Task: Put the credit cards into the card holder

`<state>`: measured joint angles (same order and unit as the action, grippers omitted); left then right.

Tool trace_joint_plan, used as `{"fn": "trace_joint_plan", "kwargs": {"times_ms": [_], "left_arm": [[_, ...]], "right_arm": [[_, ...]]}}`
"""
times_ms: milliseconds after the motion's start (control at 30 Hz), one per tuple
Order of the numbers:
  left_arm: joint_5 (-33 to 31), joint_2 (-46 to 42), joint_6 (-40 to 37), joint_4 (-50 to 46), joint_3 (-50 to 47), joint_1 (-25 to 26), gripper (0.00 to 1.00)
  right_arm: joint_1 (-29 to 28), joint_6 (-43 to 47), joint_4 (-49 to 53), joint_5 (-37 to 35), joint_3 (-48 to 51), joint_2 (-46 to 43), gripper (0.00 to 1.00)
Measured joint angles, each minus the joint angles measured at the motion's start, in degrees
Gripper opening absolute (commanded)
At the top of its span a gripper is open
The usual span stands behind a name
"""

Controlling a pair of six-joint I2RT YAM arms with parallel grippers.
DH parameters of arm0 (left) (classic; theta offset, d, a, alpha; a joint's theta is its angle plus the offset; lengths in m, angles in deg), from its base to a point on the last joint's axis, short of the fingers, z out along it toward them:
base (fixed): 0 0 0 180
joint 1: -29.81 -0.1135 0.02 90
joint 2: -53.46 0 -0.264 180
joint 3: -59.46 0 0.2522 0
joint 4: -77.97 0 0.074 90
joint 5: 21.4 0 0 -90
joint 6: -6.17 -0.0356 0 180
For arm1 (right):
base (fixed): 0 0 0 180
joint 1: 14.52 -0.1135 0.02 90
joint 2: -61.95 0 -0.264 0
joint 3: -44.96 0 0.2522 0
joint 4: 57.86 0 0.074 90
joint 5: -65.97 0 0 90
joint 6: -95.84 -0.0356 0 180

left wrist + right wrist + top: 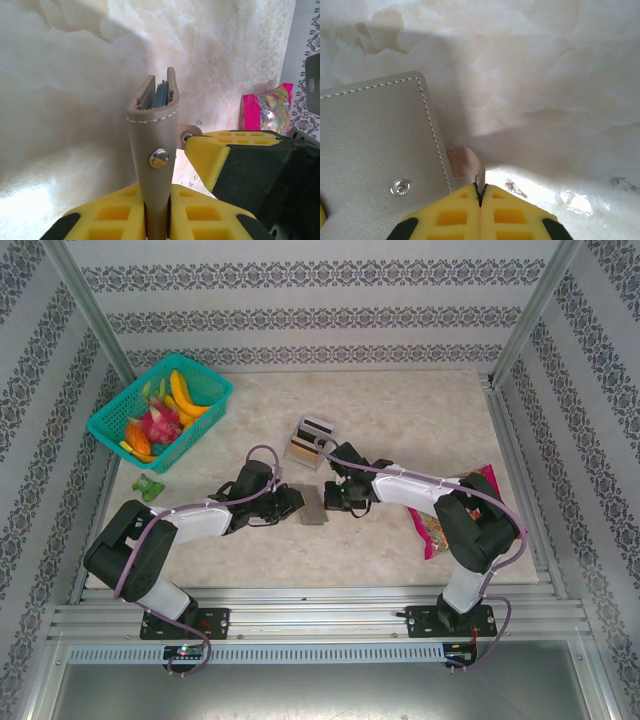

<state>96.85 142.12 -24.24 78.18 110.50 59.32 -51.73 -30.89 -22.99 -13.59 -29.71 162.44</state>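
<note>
Top external view: the table (420, 420) has a smooth, marble-like pale surface. The card holder (312, 507), a flat grey squarish sleeve, is near the middle of it, between the left gripper (293, 502) and the right gripper (333, 502), which meet there from both sides. Just behind it is a small clear tray (296, 455) with some credit cards (316, 430) in it, pale and dark. A teal plastic basket (200, 373) with a mesh wall is at the far left corner, and a pink candy bag (432, 528) lies partly under the right arm. Left wrist view: the holder is seen from its thin edge, upright, and the yellow ribbed fingers (115, 212) of the left gripper are clamped on its lower part. Its skin looks like matte grey leather with white stitching and a round shiny snap stud (159, 158). Thin blue-grey card edges show inside the open top. A small tan tab (189, 131) goes from its side to the yellow finger of the right gripper. Right wrist view: the holder's broad grained face fills the left side, with a rounded stitched corner. The right fingers are pressed fully together, and the end of the tab is pinched at their tips.
</note>
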Motion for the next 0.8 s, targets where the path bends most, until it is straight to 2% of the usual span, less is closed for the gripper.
{"fn": "trace_joint_plan", "kwargs": {"times_ms": [33,67,200,300,600,800], "left_arm": [[-0.2,0.0,-0.31,-0.37,0.02,0.0,0.35],[-0.55,0.0,-0.72,-0.98,0.09,0.0,0.4],[-2.47,-0.11,-1.66,-3.85,0.2,0.0,0.55],[-3.56,-0.98,-2.12,-5.66,0.24,0.0,0.61],[-4.17,-4.22,-2.56,-6.75,0.96,0.0,0.73],[-5.18,-7.98,-3.28,-7.28,1.14,0.0,0.69]], "right_arm": [[0.04,0.07,-0.09,0.2,0.42,-0.72,0.0],[0.28,0.07,-0.04,0.55,0.76,-1.66,0.0],[0.74,0.07,-0.11,3.13,1.33,-7.17,0.0],[0.74,-0.31,-1.16,5.66,1.33,-10.82,0.0],[0.7,-3.74,-5.73,12.39,1.33,-12.46,0.0],[0.7,-4.72,-7.04,13.31,1.33,-11.98,0.0]]}}
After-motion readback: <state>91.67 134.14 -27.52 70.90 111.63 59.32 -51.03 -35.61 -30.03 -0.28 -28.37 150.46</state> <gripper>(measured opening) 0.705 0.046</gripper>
